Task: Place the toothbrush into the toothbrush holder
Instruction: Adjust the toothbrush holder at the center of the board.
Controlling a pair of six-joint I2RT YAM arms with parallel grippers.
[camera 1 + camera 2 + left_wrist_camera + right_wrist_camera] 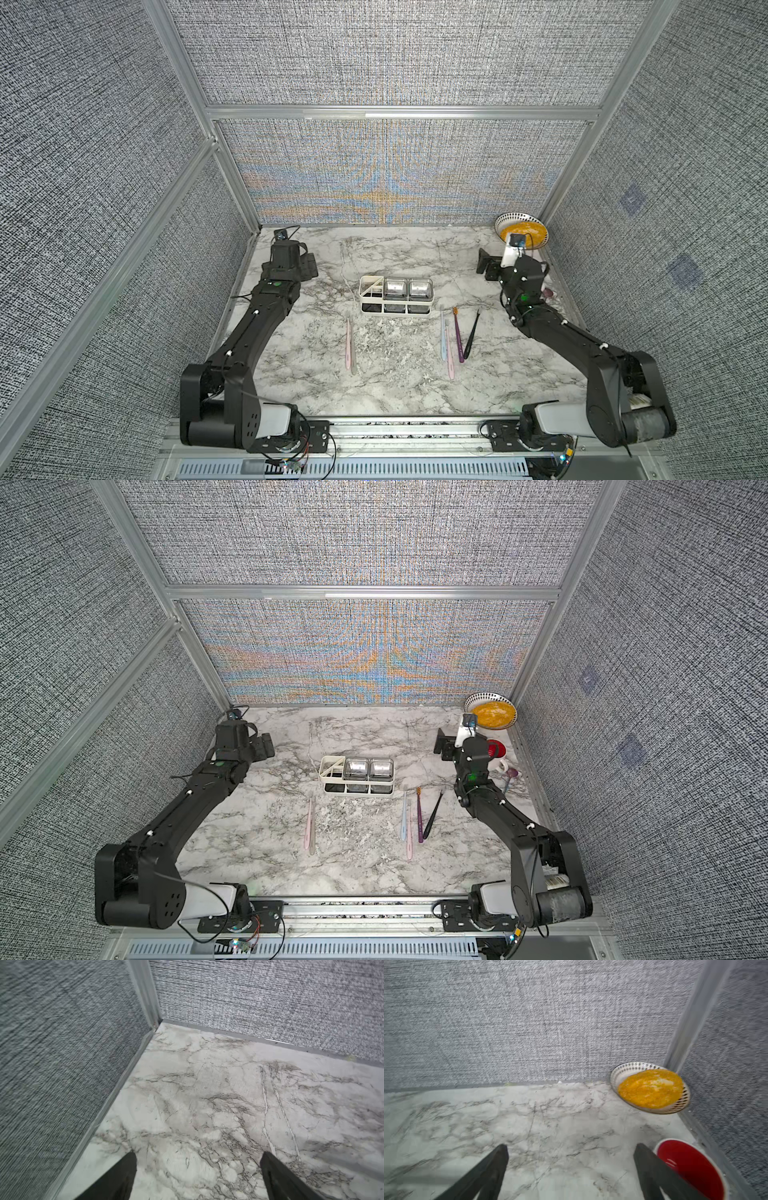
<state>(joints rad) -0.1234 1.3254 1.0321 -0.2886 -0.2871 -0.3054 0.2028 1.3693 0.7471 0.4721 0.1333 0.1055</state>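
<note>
The table [395,386] is white marble with grey veins; the walls [395,62] are grey weave, the back one banded with orange and blue shimmer. We see a white holder [367,297] with clear shiny cups [395,287], then a pink brush [348,345], a grey brush [352,353], a blue brush [443,332], a second pink brush [449,353], a purple brush [459,336] with an orange striped head and a black brush [472,334]. The bowl [511,217] is white with black rim dots, orange inside; the mug [691,1165] red inside
</note>
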